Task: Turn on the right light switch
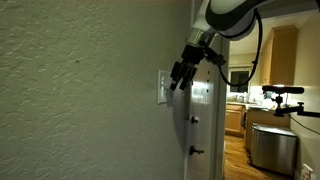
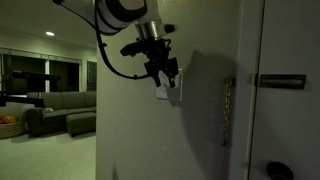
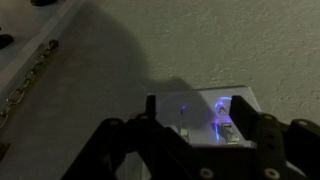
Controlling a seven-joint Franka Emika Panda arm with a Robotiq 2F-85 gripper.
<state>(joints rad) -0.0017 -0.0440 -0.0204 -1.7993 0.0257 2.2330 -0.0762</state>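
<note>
Claw [image 1: 177, 79] is up at the white wall plate [image 1: 163, 87], on the textured wall [image 1: 80, 90] just beside the door edge. Tips touching plate or just short, can't tell, too dim. Wrist view: jaws spread wide, nothing gripped, plate sits betw the two fingers. The right light switch [image 3: 228, 128] is the toggle nearer the door chain, of 2 on the plate, w/ a bluish glint on the other one; up or down pos not readable. Arm comes in from above, along the wall, prob so a fingertip can push the toggle. Open jaws likely let one finger line up on the right toggle w/o bumping the left one [image 3: 183, 126]. Black door knobs [image 1: 195, 121] are below the plate, not targets. Switch prob not flipped yet, room dark.
</note>
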